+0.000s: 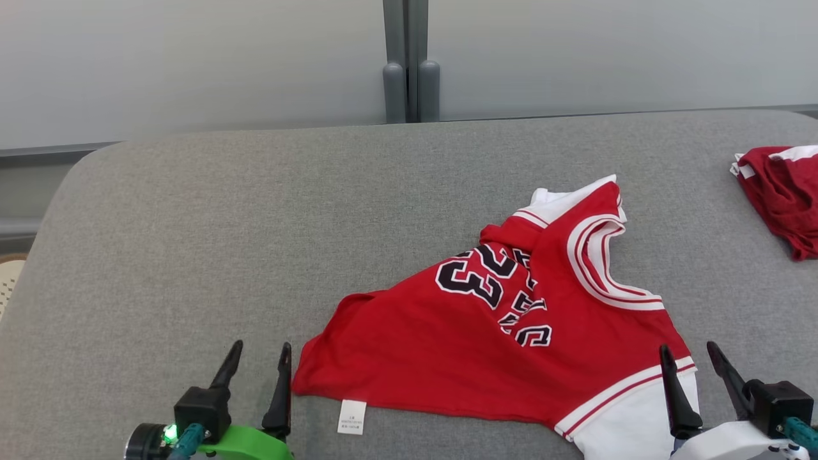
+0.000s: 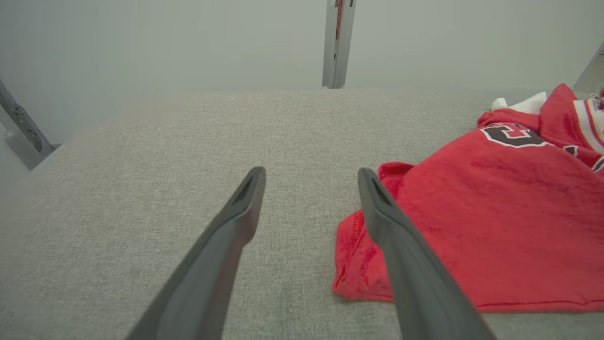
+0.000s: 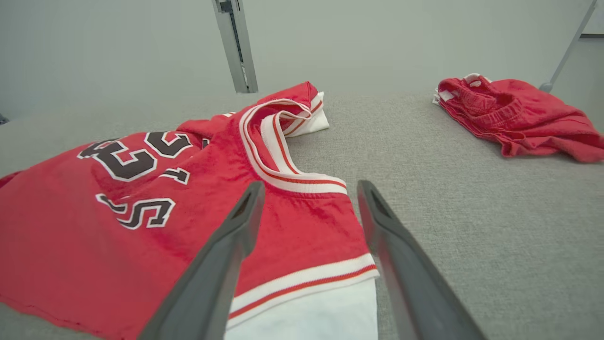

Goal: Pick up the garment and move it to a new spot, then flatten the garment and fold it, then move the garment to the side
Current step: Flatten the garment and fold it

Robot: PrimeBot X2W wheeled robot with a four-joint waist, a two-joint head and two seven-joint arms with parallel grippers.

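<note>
while both arms sit low, left gripper (image 1: pixel 262 346) and right gripper (image 1: pixel 688 347) gape empty; jersey (image 1: pixel 511 332) lies between them. bare cushion (image 1: pixel 192 223) spreads leftward.

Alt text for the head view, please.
A crumpled red number 23 jersey lies on a grey padded surface, right of centre. Two open claws sit at the bottom edge: left claw beside the hem corner, right claw over a white-trimmed sleeve. Another red garment lies far right.
</note>
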